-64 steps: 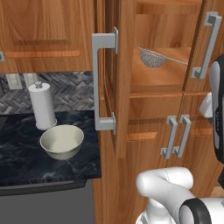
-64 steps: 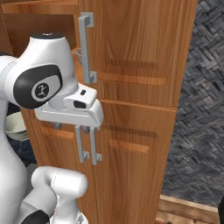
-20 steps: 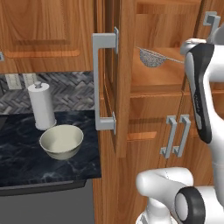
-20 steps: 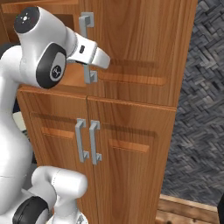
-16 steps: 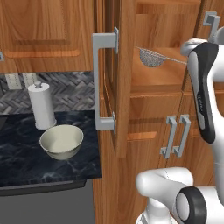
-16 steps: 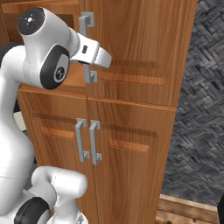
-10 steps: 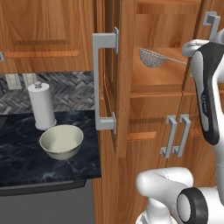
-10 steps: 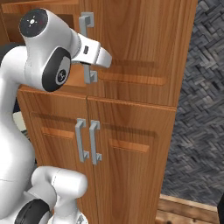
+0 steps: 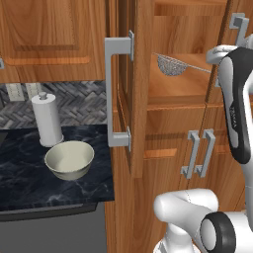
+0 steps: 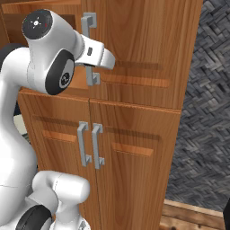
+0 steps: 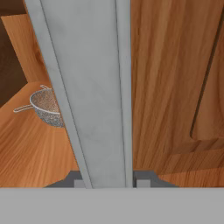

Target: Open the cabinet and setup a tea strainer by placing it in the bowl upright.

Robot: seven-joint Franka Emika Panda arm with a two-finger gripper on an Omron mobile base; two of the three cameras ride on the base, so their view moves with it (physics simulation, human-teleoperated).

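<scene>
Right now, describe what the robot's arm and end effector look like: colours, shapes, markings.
The arm is glossy white, built of rounded tubular links with dark grey to black disc-shaped joint caps, one bearing a small red mark. No cables show. In the hand view, the end effector shows as two small dark grey finger tips.

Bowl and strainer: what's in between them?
The open cabinet door, seen edge-on with its long grey handle, stands between the bowl and the strainer. The left base view shows it.
</scene>
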